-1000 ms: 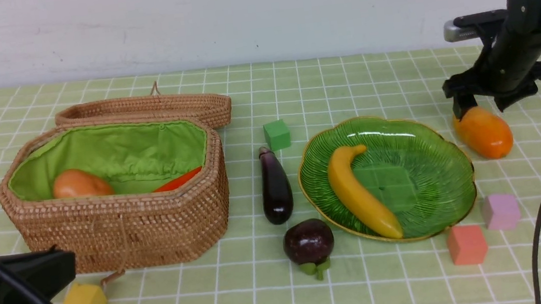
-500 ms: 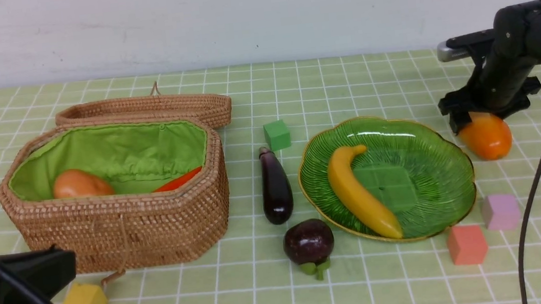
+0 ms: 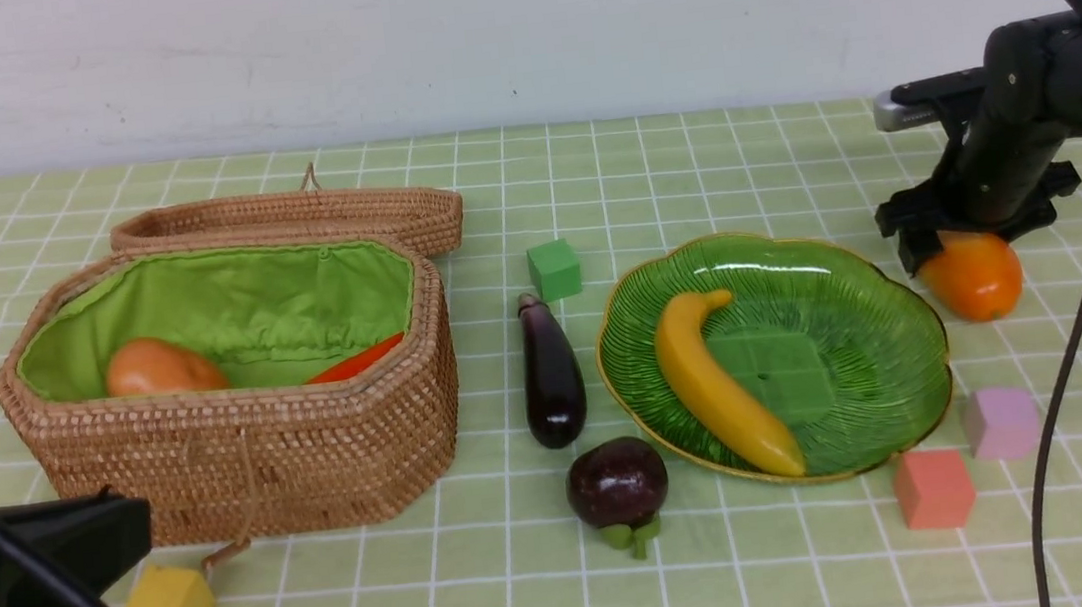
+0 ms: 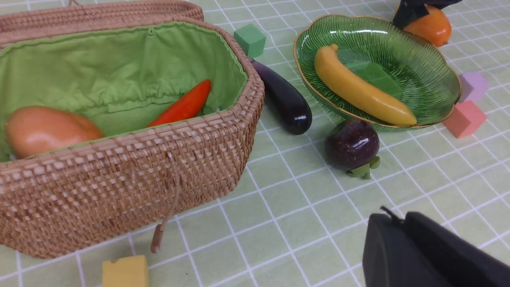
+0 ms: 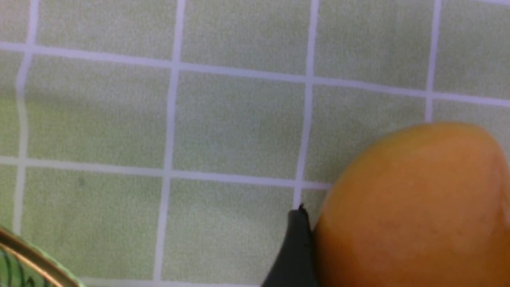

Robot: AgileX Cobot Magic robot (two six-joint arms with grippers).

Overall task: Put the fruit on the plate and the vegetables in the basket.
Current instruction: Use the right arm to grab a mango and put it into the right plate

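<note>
At 2 o'clock of plate [image 3: 856, 331] — right fingers [image 3: 912, 249] spread wide astride mango [image 3: 976, 278], one touching | left fingers [image 4: 398, 251] closed, empty.

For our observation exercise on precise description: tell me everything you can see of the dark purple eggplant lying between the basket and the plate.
The eggplant is a slim, long toy with glossy dark purple skin like smooth plastic and a small darker cap at its far end. It lies flat on the checked cloth, lengthwise away from the robot, between basket and plate, unheld. A green cube sits beyond its cap, a mangosteen near its rounded end.
</note>
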